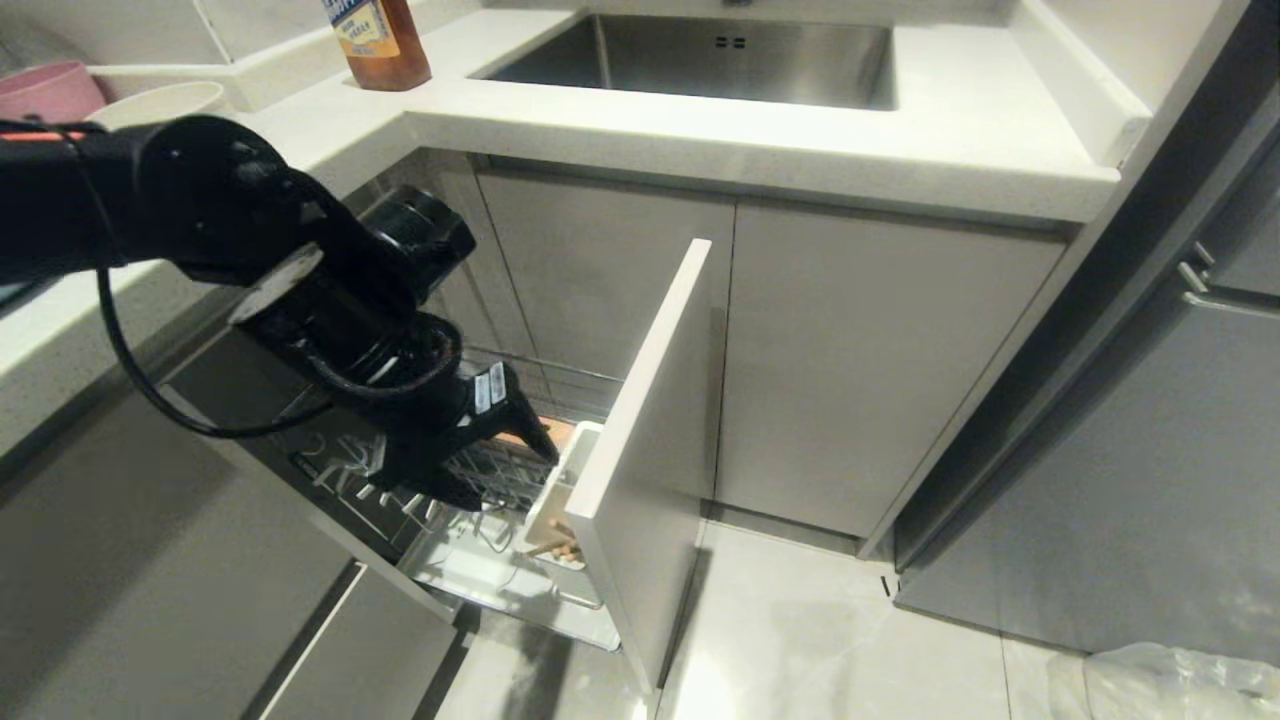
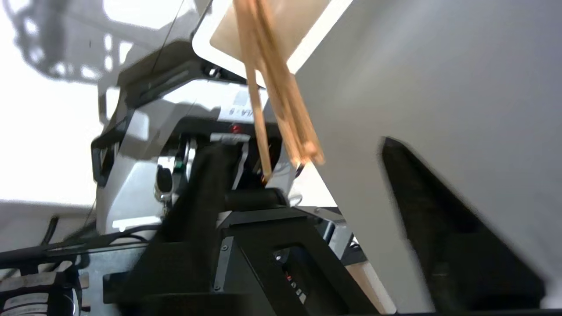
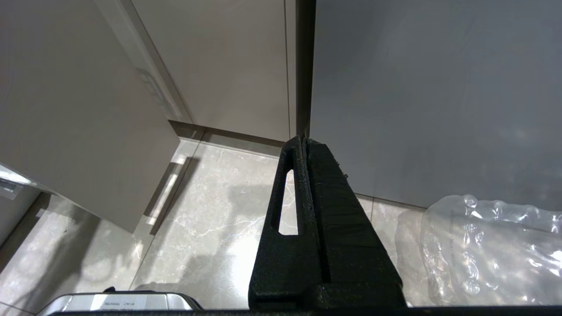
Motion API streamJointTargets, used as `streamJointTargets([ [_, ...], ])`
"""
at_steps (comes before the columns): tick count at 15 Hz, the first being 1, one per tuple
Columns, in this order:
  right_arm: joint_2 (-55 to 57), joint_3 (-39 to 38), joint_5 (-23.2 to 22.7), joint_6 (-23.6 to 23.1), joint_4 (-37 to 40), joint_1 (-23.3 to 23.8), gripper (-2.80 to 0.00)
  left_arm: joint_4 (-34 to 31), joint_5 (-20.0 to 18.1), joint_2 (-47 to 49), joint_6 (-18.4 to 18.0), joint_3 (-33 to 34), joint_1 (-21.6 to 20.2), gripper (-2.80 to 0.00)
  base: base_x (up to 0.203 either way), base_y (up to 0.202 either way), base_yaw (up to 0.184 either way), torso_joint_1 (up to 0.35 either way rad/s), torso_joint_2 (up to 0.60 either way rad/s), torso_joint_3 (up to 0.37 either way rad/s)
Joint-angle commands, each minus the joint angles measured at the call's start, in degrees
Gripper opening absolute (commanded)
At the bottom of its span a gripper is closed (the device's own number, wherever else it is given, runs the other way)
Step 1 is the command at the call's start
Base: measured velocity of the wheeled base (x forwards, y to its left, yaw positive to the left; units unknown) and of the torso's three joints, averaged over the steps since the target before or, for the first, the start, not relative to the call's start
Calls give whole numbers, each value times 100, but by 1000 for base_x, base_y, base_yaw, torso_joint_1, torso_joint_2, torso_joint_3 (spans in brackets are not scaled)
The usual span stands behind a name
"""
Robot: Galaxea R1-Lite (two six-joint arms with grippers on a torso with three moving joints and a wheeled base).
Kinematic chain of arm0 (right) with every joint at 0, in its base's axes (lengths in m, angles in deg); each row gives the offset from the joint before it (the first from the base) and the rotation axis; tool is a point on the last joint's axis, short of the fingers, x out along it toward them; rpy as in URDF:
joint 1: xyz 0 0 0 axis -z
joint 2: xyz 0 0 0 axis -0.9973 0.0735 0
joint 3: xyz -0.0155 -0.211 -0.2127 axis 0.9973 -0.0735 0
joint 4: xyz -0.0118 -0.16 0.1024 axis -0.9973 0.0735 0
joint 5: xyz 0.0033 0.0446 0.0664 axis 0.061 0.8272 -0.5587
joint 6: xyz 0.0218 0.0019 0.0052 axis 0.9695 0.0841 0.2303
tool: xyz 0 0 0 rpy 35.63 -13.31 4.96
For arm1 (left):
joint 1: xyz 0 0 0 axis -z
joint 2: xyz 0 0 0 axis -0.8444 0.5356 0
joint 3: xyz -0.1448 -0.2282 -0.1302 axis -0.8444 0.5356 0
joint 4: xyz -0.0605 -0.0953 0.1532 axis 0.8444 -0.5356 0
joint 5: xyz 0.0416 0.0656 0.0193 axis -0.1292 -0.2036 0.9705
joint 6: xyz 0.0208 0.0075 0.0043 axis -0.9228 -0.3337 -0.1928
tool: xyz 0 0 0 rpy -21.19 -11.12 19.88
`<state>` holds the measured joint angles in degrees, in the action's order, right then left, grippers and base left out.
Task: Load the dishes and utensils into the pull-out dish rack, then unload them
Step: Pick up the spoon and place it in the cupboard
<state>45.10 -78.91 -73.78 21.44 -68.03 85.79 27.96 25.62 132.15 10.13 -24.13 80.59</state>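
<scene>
The pull-out dish rack (image 1: 470,545) stands drawn out under the counter, behind its pale grey drawer front (image 1: 650,440). A white utensil cup (image 1: 562,478) sits against that front with light-wood chopsticks (image 1: 560,548) in it. My left gripper (image 1: 515,478) hangs open over the wire basket, just beside the cup. In the left wrist view the chopsticks (image 2: 274,92) stick out of the cup (image 2: 206,33) towards the open left gripper (image 2: 320,173), and nothing is clamped. A cream-white bowl (image 1: 160,100) rests on the back-left counter. My right gripper (image 3: 303,142) is shut, parked above the floor.
A steel sink (image 1: 700,55) and a brown bottle (image 1: 380,40) are on the counter above. A pink bowl (image 1: 45,90) sits beside the cream one. A grey appliance front (image 1: 1130,480) stands at the right, with a plastic bag (image 3: 487,250) on the floor.
</scene>
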Motion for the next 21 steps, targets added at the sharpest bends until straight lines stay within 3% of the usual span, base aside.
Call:
streamJointTargets([
  [1, 5, 0, -1, 0, 0, 0, -280, -24, 16, -412, 27, -7, 4, -280, 0, 0, 0, 0, 0, 0],
  [7, 5, 0, -1, 0, 0, 0, -280, -8, 166, -1388, 18, -96, 5, -280, 0, 0, 0, 0, 0, 0],
  [10, 5, 0, -1, 0, 0, 0, -280, 34, 602, -1909, 16, -206, 5, -280, 0, 0, 0, 0, 0, 0],
  [14, 5, 0, -1, 0, 0, 0, -280, 434, 1604, -2444, -20, -231, -44, -280, 0, 0, 0, 0, 0, 0],
  [16, 5, 0, -1, 0, 0, 0, -280, 592, 1883, -2515, -61, -342, -351, -280, 0, 0, 0, 0, 0, 0],
  [21, 5, 0, -1, 0, 0, 0, -280, 698, 1910, -2607, -560, -795, -1618, -280, 0, 0, 0, 0, 0, 0],
])
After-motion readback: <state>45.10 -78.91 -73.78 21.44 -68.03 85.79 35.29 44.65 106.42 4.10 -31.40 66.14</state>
